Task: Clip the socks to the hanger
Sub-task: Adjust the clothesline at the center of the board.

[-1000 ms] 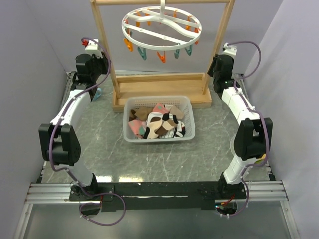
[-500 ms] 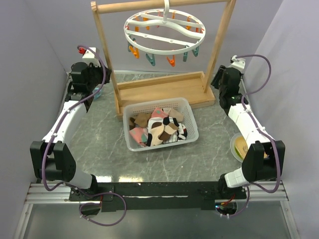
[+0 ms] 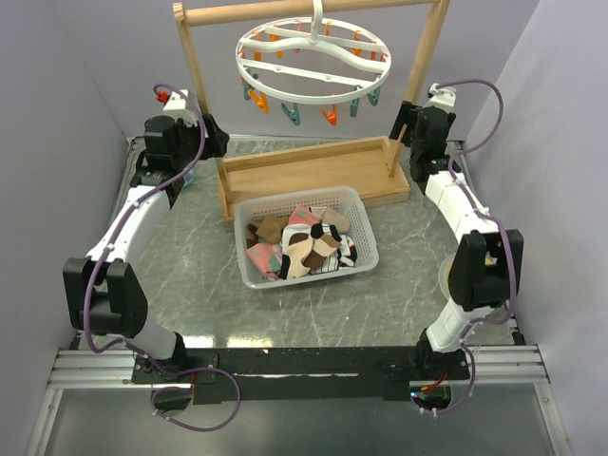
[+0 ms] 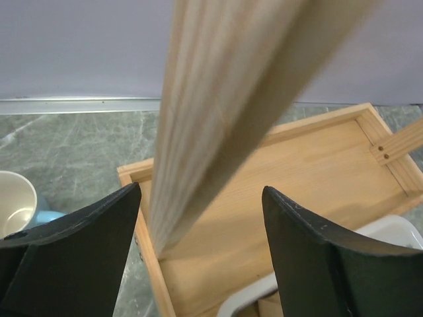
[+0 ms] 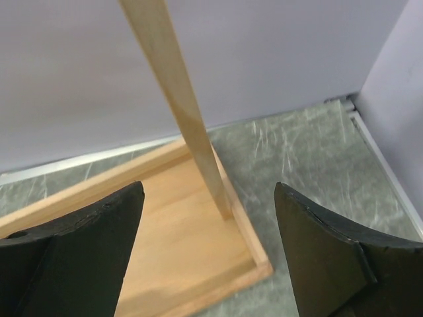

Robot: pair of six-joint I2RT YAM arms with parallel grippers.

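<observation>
The hanger [image 3: 311, 59], a white ring with orange and teal pegs, hangs from the crossbar of a wooden frame [image 3: 313, 171]. The socks [image 3: 299, 239] lie heaped in a white basket [image 3: 366, 233] in front of the frame's base. My left gripper [image 3: 216, 142] is open at the frame's left post [image 4: 218, 112], which rises between its wide-apart fingers [image 4: 79, 244] with a gap on each side. My right gripper [image 3: 403, 123] is open too, facing the right post [image 5: 178, 99], which stands further off between its fingers [image 5: 330, 257]. Neither gripper holds anything.
The frame's tray-like base [image 4: 310, 172] lies below both grippers. A pale cup [image 4: 16, 205] with a blue handle sits on the table left of the base. A round dish [image 3: 445, 277] shows partly behind the right arm. Walls close in on both sides.
Both grippers have opened wide. The frame and basket turned slightly a second ago. Since then the left gripper has moved right to the left post and the right gripper left toward the right post.
</observation>
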